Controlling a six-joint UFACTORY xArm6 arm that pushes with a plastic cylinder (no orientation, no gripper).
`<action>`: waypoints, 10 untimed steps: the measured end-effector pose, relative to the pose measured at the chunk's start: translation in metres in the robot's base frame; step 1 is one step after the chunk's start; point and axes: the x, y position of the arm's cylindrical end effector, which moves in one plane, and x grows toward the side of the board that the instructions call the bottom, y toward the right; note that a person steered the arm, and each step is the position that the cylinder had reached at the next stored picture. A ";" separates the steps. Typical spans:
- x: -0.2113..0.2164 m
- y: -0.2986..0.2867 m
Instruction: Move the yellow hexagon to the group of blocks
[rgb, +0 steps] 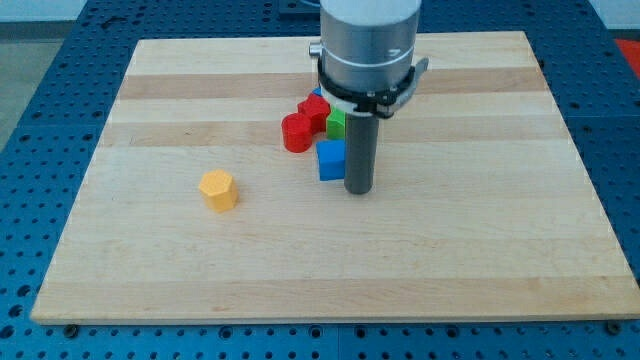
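Observation:
The yellow hexagon (217, 189) lies alone on the wooden board (150, 270), left of the middle. The group of blocks sits near the board's upper middle: a red block (296, 132), a second red block (314, 112) behind it, a green block (336, 124), and a blue cube (331, 159) at the group's lower edge. A further blue block (315, 94) peeks out behind, partly hidden by the arm. My tip (359, 189) rests on the board just right of the blue cube, close beside it, far to the right of the yellow hexagon.
The arm's grey body (367, 45) hangs over the board's upper middle and hides part of the group. The board lies on a blue perforated table (40, 90).

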 end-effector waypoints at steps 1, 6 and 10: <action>-0.020 -0.008; 0.055 -0.129; 0.028 -0.159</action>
